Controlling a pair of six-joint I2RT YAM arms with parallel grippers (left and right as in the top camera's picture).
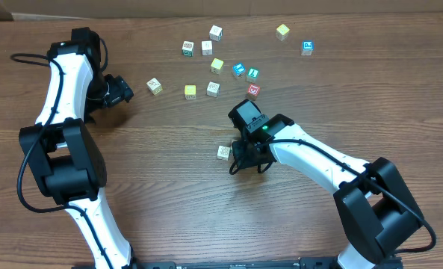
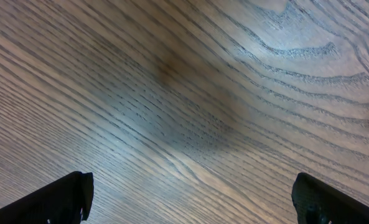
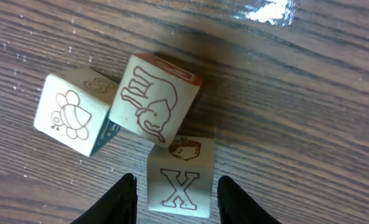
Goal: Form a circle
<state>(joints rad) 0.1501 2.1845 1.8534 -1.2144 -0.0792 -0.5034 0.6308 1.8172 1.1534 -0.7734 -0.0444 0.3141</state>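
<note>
Circle (image 3: 150, 124) is at present a tight clump of three cream cubes rather than a ring. It lies on the table (image 1: 169, 202) a little right of centre, directly under the right gripper (image 3: 178, 183). In the right wrist view we see the bee cube (image 3: 72, 118) on the left, the elephant cube (image 3: 153, 99) beside it and the X cube (image 3: 179, 186) nearest the camera. The elephant cube sits askew, with a red-orange upper face, and its corners meet both neighbours. Whether it rests partly on them we cannot tell. The bee cube and the X cube stand a little apart from each other.

The right gripper's fingers are partly open and straddle the X cube, one at each side. A thin strip of wood shows between each finger and the cube, so we see no grip on it. From overhead the gripper hides most of the clump, and only one cream cube shows at its left edge.

Beyond the clump, loose cubes (image 1: 213, 88) lie scattered across the far half of the table. They are cream, yellow and blue-faced, and well apart from the clump. A red cube (image 1: 253, 90) lies just beside the right arm's wrist.

The left gripper (image 2: 190, 199) hovers over the table's left side, to the left of the loose cubes. Its fingers are spread wide, with nothing between them but wood grain.
</note>
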